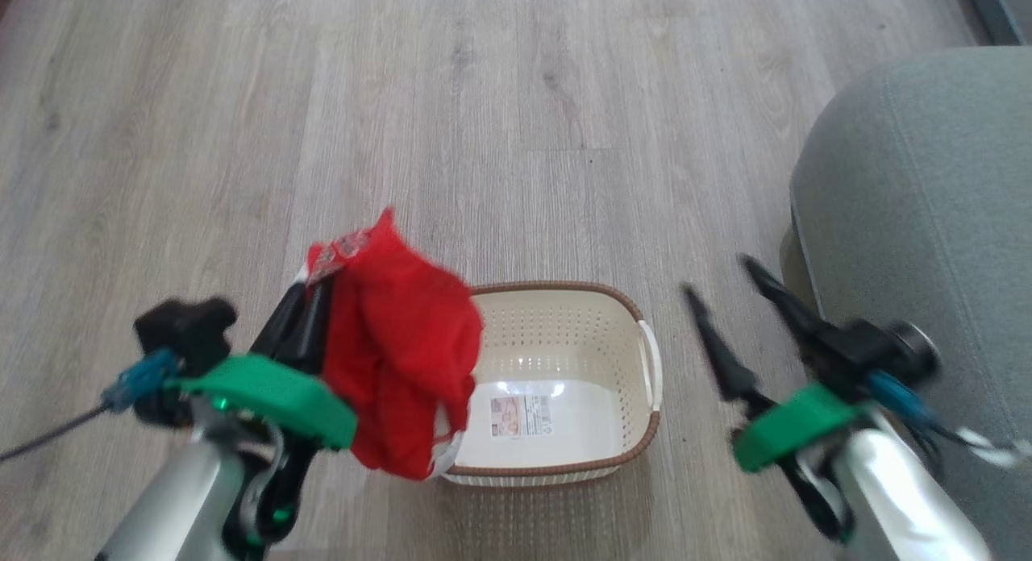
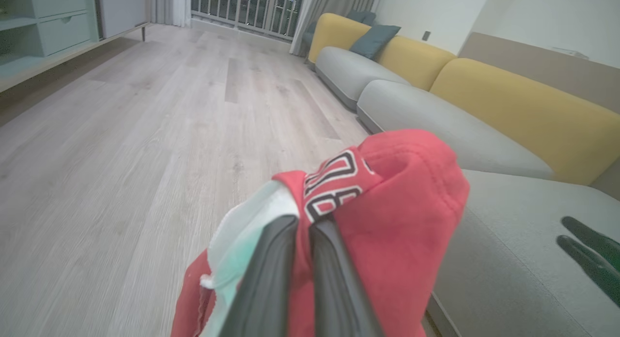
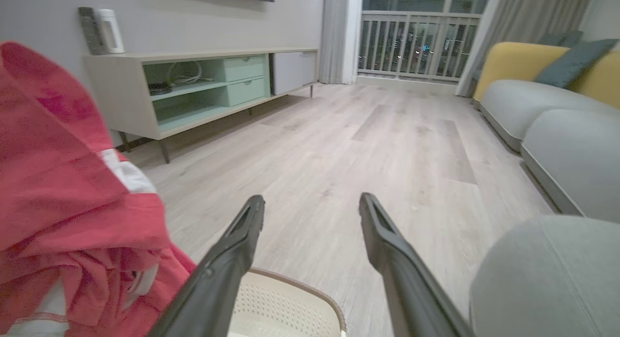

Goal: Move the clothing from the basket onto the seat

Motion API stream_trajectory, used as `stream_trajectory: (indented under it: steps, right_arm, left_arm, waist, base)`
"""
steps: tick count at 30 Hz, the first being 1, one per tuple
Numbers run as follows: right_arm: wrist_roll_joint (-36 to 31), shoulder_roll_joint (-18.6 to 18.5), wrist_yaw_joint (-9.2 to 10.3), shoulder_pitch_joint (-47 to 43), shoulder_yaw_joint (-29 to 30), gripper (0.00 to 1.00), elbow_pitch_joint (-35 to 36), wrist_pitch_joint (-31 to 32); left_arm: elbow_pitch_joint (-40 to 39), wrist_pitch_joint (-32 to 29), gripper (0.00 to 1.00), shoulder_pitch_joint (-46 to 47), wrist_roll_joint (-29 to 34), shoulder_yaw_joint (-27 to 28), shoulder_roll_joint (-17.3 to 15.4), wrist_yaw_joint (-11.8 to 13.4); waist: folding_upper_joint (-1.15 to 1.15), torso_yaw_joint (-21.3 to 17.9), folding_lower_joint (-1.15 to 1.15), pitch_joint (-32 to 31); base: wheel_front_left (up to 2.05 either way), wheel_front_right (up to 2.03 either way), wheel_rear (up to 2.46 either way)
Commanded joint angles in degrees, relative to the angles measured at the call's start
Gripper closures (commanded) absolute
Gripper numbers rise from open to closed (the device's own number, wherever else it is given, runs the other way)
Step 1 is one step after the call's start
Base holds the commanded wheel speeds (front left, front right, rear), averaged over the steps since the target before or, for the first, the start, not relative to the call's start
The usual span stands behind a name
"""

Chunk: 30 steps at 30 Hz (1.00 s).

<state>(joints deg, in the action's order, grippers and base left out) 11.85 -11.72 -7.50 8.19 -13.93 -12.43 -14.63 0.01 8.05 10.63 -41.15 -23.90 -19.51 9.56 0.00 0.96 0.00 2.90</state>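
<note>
Left gripper [image 2: 304, 224] first: its two long dark fingers [image 2: 269, 269] are pinched tight on a fold of the bright red thin fabric garment [image 1: 395, 343] with white trim and a printed number. The clothing hangs off them in a loose bunch over the left end of the small cream-white perforated plastic basket [image 1: 564, 335] with the brown woven-look rim. I can't tell if the lowest bit is clear of that rim. The basket looks empty apart from the sticker [image 1: 522, 416] on its bottom.

The right gripper [image 3: 312, 201] has its fingers [image 3: 387, 240] spread wide with nothing between them. It hovers between the basket and the big grey-green upholstered cushioned seat [image 1: 927, 206], off to the robot's right on the pale wood-look floor [image 1: 484, 101].

Handling-wise, my guess is light and floppy with zero stiffness, so it'll swing and drape however it likes. It's not fragile or really slippery, but a thin pinch can creep loose — a bunched fold or the thicker hem beats a single layer. The trailing edge might snag the rim on the way across to the seat.
</note>
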Motion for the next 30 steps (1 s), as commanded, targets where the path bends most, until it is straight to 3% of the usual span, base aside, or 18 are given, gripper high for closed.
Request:
stream_trajectory:
  steps: [1,4,12,17,25,30]
  right_arm:
    - [1.01,-1.68,0.01,5.47,-5.51,0.0,1.19,-0.37]
    - [3.52,-3.43,0.01,11.78,-15.61,0.0,-0.47,-0.37]
    - [8.6,-5.35,0.01,20.66,-28.95,0.0,-3.55,-0.37]
    - [10.04,-5.09,0.01,24.42,-32.33,0.0,-6.72,-0.37]
    - [11.7,-6.16,0.01,28.33,-39.2,0.0,-7.55,-0.37]
    - [11.07,-6.88,0.01,29.81,-38.05,0.0,-6.26,-0.37]
  left_arm:
    - [-2.88,-0.27,1.0,6.0,0.99,1.43,-0.43,-0.75]
    - [-2.84,-1.66,1.0,9.63,2.19,-1.47,0.73,-2.24]
    - [-0.94,-2.68,1.0,14.85,3.75,-5.82,3.6,-4.65]
    - [-0.86,-3.35,1.0,17.19,4.36,-9.35,5.76,-6.95]
    - [-0.28,-5.84,1.0,18.78,2.56,-14.98,7.43,-13.0]
    - [1.14,-5.97,1.0,18.95,0.51,-15.78,7.2,-14.75]
  waist:
    - [0.0,0.17,0.0,0.42]
    - [0.0,0.91,0.0,0.99]
    - [0.0,2.28,0.0,1.8]
    - [0.0,3.16,0.0,2.31]
    - [0.0,4.24,0.0,2.72]
    - [0.0,3.99,0.0,2.93]
  base:
    - [0.0,0.0,0.0]
    - [0.0,0.0,0.0]
    - [0.0,0.0,0.0]
    - [0.0,0.0,0.0]
    - [0.0,0.0,0.0]
    - [0.0,0.0,0.0]
